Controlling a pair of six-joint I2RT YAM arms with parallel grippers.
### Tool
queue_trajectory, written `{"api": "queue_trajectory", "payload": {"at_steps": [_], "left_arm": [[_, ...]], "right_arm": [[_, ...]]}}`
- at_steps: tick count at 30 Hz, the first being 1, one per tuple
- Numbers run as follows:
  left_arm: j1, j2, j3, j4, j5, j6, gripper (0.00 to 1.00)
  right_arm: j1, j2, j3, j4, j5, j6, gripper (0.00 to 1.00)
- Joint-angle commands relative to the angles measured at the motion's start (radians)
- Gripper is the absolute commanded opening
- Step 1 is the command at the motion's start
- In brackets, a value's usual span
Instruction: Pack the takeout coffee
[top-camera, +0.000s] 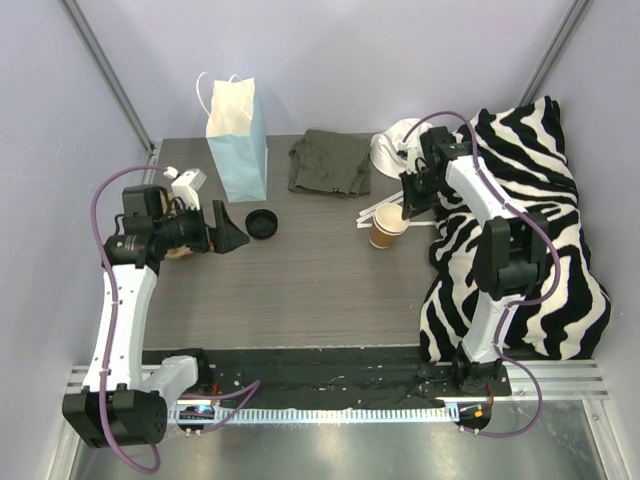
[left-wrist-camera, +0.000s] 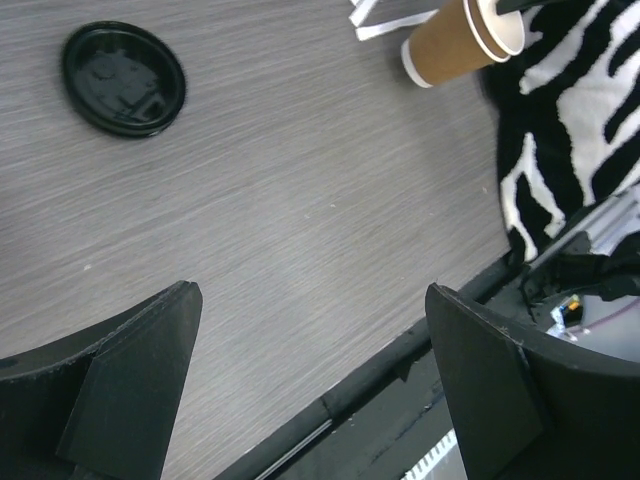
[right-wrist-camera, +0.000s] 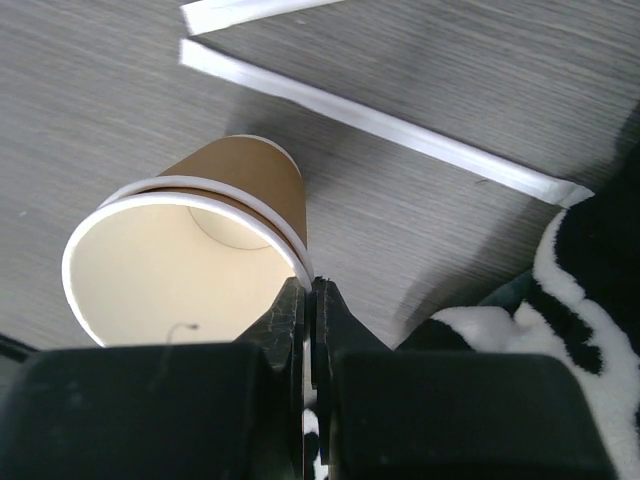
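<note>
The zebra blanket (top-camera: 520, 230) is heaped along the desk's (top-camera: 300, 290) right edge. A blue paper bag (top-camera: 238, 145) stands upright toward the far left corner. The left gripper (left-wrist-camera: 310, 370) hangs wide open over the left side, holding nothing. The right gripper (right-wrist-camera: 310, 290) is pinched tight on the rim of the nested tan cups (right-wrist-camera: 190, 270), near the right edge just beside the blanket. Their black lid (top-camera: 262, 224) lies apart, near the bag.
</note>
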Motion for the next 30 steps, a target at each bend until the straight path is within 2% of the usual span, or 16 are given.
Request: {"api": "queue_trajectory", "payload": {"at_steps": [1,4,9,12,13,14,17,22,30], "left_arm": [[-0.071,0.059,0.009,0.099,0.047,-0.082,1.0],[-0.192,0.125,0.001,0.177,0.035,-0.146,1.0],[-0.378,0.245,0.012,0.385,0.065,-0.308,0.95],[-0.497,0.328,0.041,0.488,0.05,-0.392,0.86],[-0.526,0.374,0.063,0.514,0.039,-0.401,0.8],[-0.583,0.395,0.076,0.519,0.007,-0.409,0.76],[-0.66,0.496,0.136,0.518,-0.016,-0.427,0.63],[-0.705,0.61,0.201,0.519,-0.022,-0.47,0.47],[-0.757,0.693,0.25,0.487,-0.07,-0.474,0.43]], "right_arm": [[0.005,-0.118,0.003,-0.029,-0.146,0.0,0.01],[0.019,-0.156,-0.04,-0.032,-0.19,-0.013,0.01],[0.063,-0.225,-0.122,-0.018,-0.149,-0.03,0.01],[0.1,-0.256,-0.165,-0.002,-0.116,-0.03,0.01],[0.123,-0.262,-0.182,0.002,-0.106,-0.03,0.01],[0.134,-0.267,-0.188,0.006,-0.091,-0.028,0.01],[0.178,-0.288,-0.21,0.018,-0.04,-0.027,0.01],[0.221,-0.311,-0.231,0.025,0.033,-0.033,0.01],[0.249,-0.323,-0.239,0.023,0.046,-0.03,0.01]]}}
